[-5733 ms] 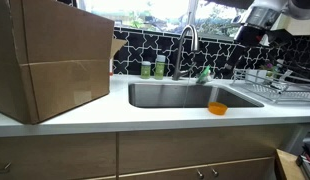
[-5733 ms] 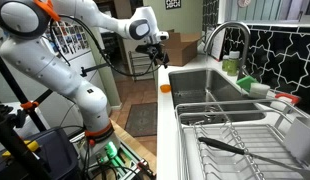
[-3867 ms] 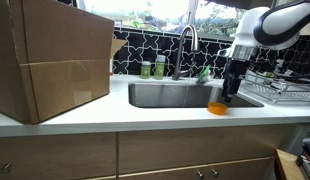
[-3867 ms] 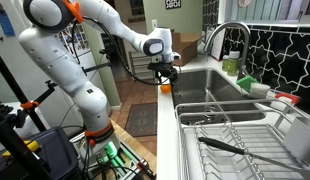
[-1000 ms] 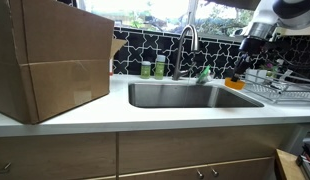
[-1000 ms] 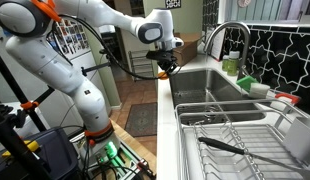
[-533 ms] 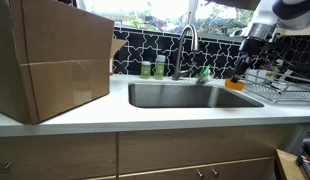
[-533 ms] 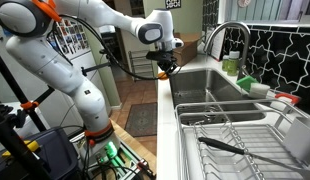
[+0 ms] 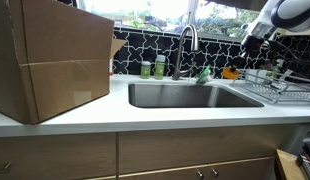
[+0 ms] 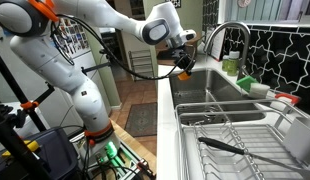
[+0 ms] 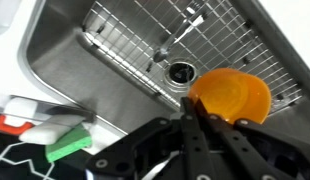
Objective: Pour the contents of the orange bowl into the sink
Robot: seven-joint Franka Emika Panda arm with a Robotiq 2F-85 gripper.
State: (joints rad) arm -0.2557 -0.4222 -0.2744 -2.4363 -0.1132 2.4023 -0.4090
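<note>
The small orange bowl (image 9: 230,73) hangs in the air above the steel sink (image 9: 175,96), pinched by its rim in my gripper (image 9: 238,60). In the wrist view the orange bowl (image 11: 231,94) fills the space past my shut gripper (image 11: 191,107), over the sink (image 11: 65,70) floor with its wire grid and drain. From the side, the bowl (image 10: 183,72) is tilted and held over the sink (image 10: 210,88) basin's far end, with the gripper (image 10: 184,62) just above it. I cannot see any contents in the bowl.
A large cardboard box (image 9: 50,60) stands on the white counter. The gooseneck faucet (image 9: 187,45) rises behind the basin, with bottles (image 9: 153,69) and a green sponge (image 9: 204,73) beside it. A wire dish rack (image 10: 235,135) sits next to the sink.
The arm has picked up the bowl and carried it over the basin, and the bowl has tipped. Several seconds back the bowl was sitting on the counter edge.
</note>
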